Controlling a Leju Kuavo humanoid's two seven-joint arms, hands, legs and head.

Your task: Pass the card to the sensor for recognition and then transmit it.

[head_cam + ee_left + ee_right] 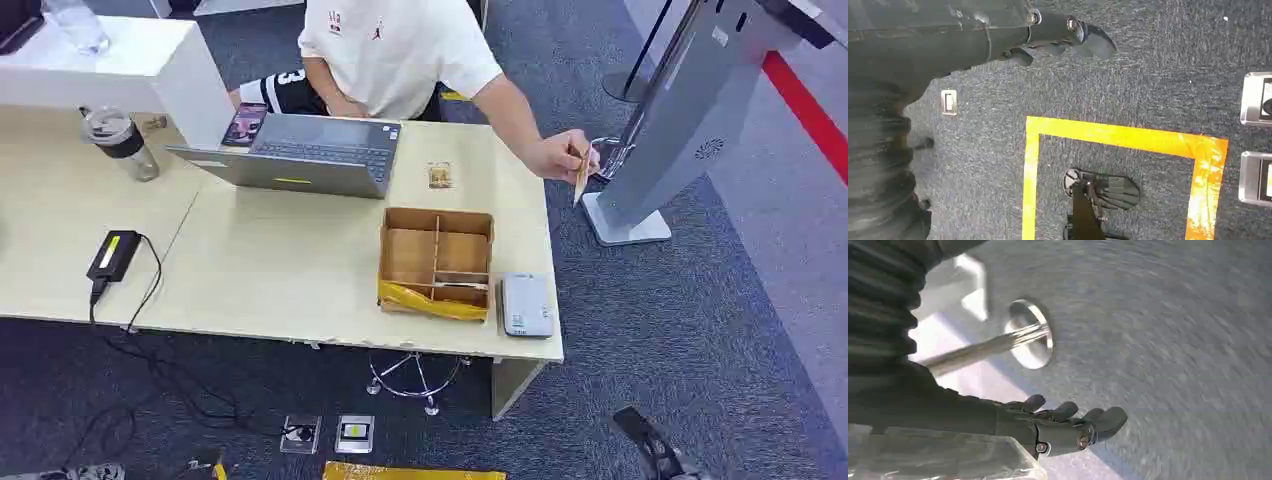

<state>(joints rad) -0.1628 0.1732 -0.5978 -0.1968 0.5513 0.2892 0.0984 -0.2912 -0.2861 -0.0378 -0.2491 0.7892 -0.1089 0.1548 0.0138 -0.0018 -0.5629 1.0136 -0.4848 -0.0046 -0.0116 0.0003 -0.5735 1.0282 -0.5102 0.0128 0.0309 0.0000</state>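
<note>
A person behind the table pinches a tan card (581, 176) upright, just beyond the table's right end. The white sensor box (526, 305) lies near the table's front right corner, beside a partitioned cardboard box (436, 262). A second small tan card (439, 176) lies flat on the table behind that box. My right hand (1068, 424) hangs low off the table's front right corner (652, 443), fingers stretched out and holding nothing. My left hand (1063, 37) hangs over the carpet, fingers loosely extended, nothing in it.
An open laptop (305, 152), a clear bottle (122, 141) and a black power brick (113, 254) with its cable sit on the table (270, 270). A grey kiosk stand (680, 130) rises right of the table. Yellow tape (1118, 136) marks the carpet below.
</note>
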